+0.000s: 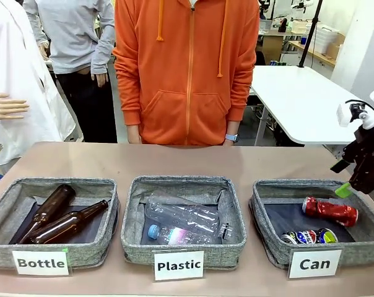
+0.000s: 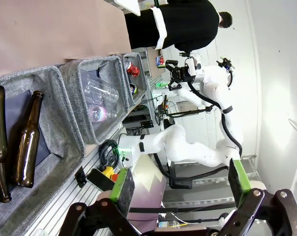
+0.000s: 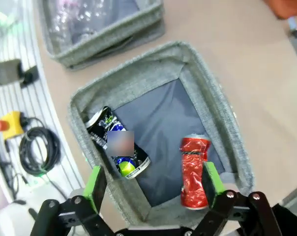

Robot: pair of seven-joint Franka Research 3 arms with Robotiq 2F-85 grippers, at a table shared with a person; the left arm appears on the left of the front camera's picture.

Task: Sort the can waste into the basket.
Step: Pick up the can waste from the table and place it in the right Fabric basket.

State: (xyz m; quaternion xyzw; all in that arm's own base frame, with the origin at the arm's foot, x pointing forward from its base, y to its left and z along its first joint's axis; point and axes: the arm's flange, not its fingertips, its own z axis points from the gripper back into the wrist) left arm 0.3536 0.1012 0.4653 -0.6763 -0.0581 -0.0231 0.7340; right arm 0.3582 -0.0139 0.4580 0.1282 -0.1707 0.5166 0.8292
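In the "Can" basket (image 3: 222, 118), red can (image 3: 193, 172) and dark can (image 3: 116, 147), right claw (image 3: 153, 184) spread empty above, left claw (image 2: 180, 183) spread.

The right tool (image 1: 348, 179) hangs at the bench's right edge, green-padded fingers spread and empty. The left tool (image 2: 178, 184) stands open, apparently tilted sideways, holding nothing.

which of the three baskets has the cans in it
The basket labelled "Can", on the robot's right. It holds a red can and a dark printed can; the other two hold bottles.
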